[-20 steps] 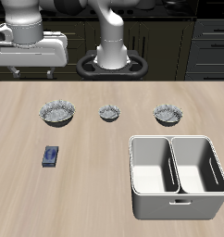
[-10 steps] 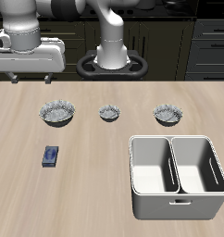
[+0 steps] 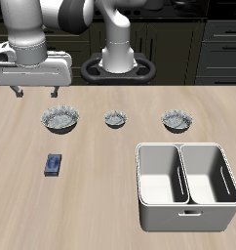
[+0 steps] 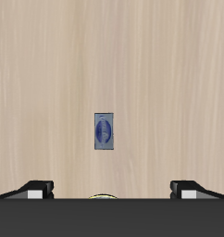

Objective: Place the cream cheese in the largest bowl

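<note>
The pale wooden tabletop (image 3: 100,176) carried the cream cheese (image 3: 54,164), lying flat nearer the front edge than the largest bowl (image 3: 60,119). Above both, the claw (image 3: 35,92) hung spread, holding nothing.

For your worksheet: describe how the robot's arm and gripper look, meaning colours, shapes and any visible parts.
The arm is built from rounded, glossy white-grey segments with darker joints, rising from a dark ring-shaped base. The gripper has a wide, boxy light-grey body with two short dark fingers. In the wrist view, the fingertips look black with pale grey pads. No cables or markings are visible.
</note>
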